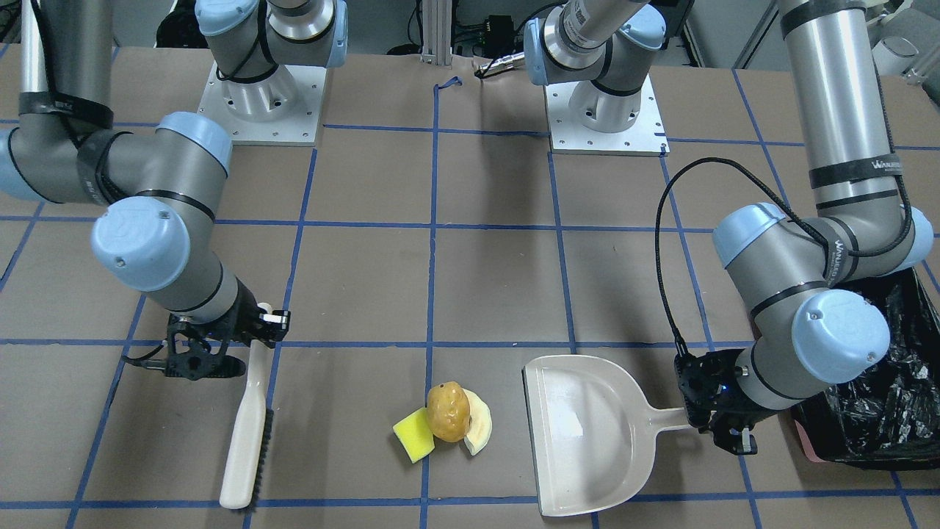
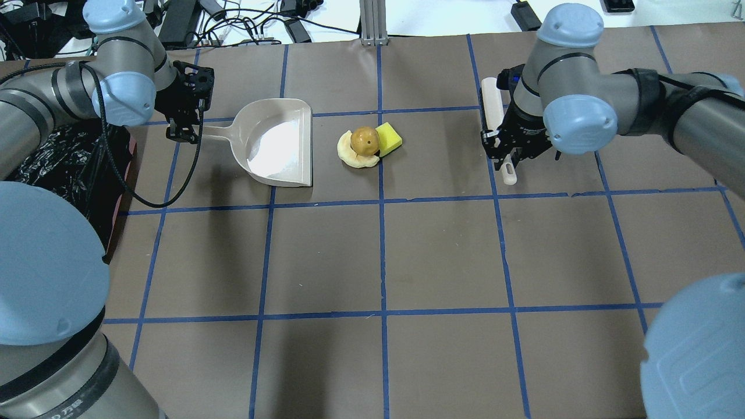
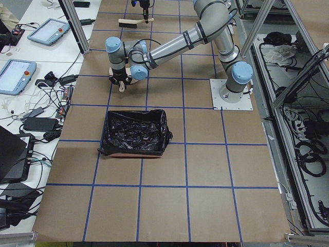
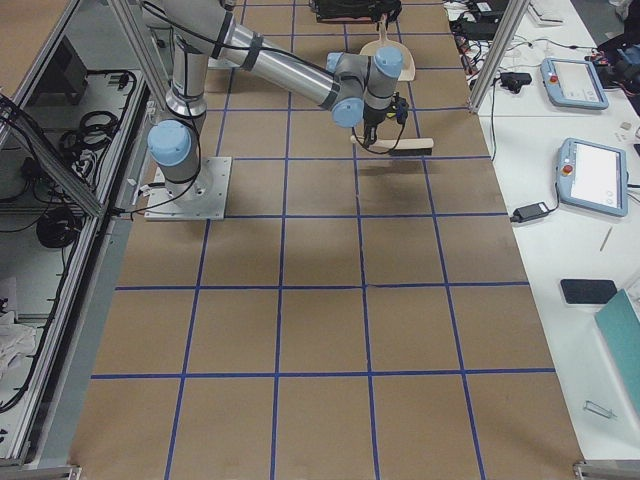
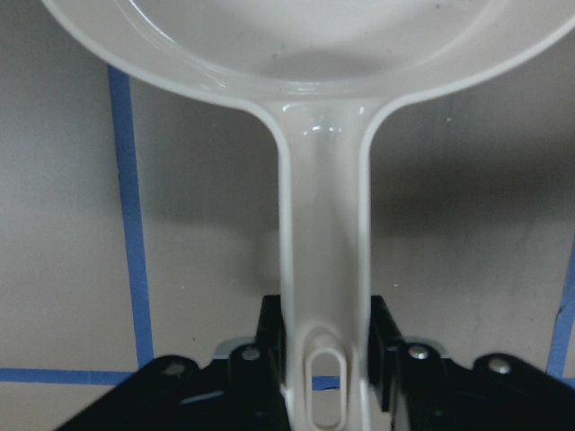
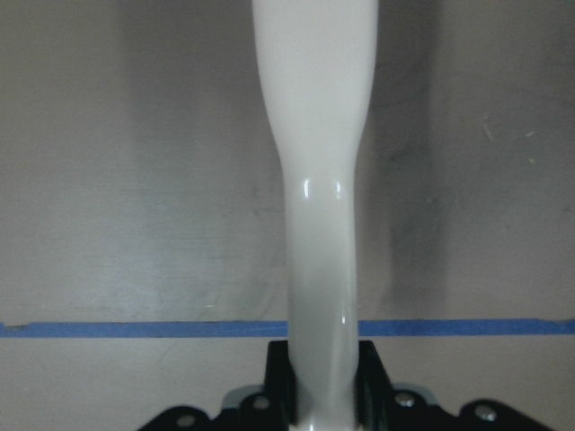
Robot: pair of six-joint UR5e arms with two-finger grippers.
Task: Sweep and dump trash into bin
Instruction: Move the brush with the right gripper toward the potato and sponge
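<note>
The trash lies together on the table: a yellow sponge block (image 1: 413,435) (image 2: 389,137), a brownish potato-like lump (image 1: 448,411) (image 2: 365,141) and a pale peel slice (image 1: 479,430) (image 2: 349,157). My left gripper (image 1: 723,430) (image 2: 186,125) (image 5: 323,359) is shut on the handle of the cream dustpan (image 1: 587,433) (image 2: 279,145), whose mouth faces the trash a short gap away. My right gripper (image 1: 253,330) (image 2: 506,151) (image 6: 323,386) is shut on the handle of a cream brush (image 1: 246,441) (image 6: 319,180), on the far side of the trash from the dustpan. The black-lined bin (image 1: 888,397) (image 2: 58,169) (image 3: 134,133) stands beside my left arm.
The table is brown with a blue tape grid. The bin's pink base (image 1: 804,441) shows at its edge, close beside the left gripper. Both arm bases (image 1: 261,103) (image 1: 606,110) stand at the table's robot side. Cables and tablets lie beyond the table's edges.
</note>
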